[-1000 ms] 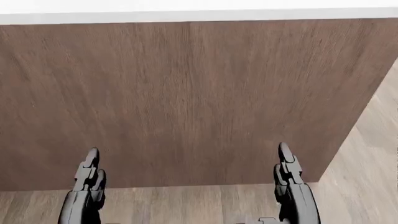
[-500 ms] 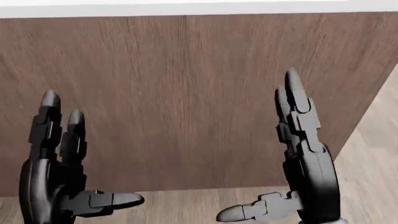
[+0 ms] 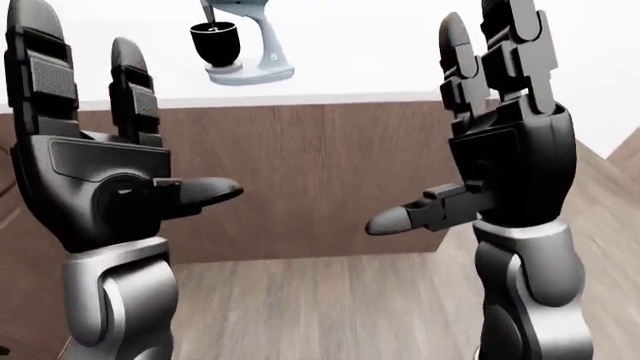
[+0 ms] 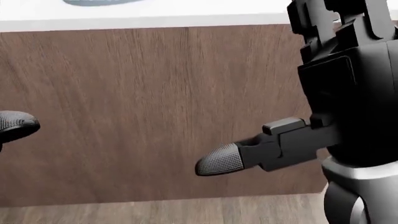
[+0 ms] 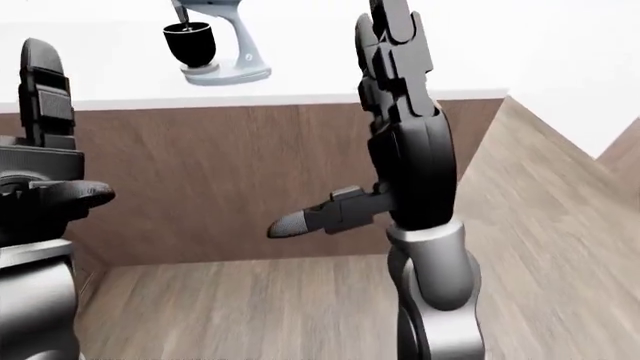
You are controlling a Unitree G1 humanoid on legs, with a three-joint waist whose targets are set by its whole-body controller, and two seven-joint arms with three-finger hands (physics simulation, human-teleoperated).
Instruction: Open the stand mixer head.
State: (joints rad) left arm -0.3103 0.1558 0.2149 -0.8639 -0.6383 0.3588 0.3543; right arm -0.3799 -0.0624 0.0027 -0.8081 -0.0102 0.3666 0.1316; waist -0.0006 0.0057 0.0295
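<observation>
In the left-eye view the left hand (image 3: 100, 180) is rising at the left edge, a matte black three-finger shell on a glossy silver-grey forearm. Its two blocky fingers (image 3: 128, 82) are standing straight up and the thumb is sticking out toward the view's right, so the hand is spread and gripping nothing.

Up at the top, left of centre, the stand mixer (image 3: 240, 45) is sitting on the white counter top (image 3: 360, 67), well apart from both hands. Only its lower part is showing: a pale blue-grey, smooth, curved column widening into a rounded flat base, with a dark, tapered bowl (image 3: 216, 43) standing on that base to the column's left. The column is running upright; the head itself is lying above the frame, so which way it is pointing cannot be told.

Below the counter top, a flat panel (image 4: 155, 107) of brown wood with fine vertical grain is filling the middle, and paler grey-brown plank flooring (image 5: 540, 210) is stretching away at the right.

The right hand (image 3: 505, 150) is standing at the right, fingers straight upward, its ridged-tip thumb (image 4: 224, 159) jutting toward the left, likewise spread and gripping nothing.
</observation>
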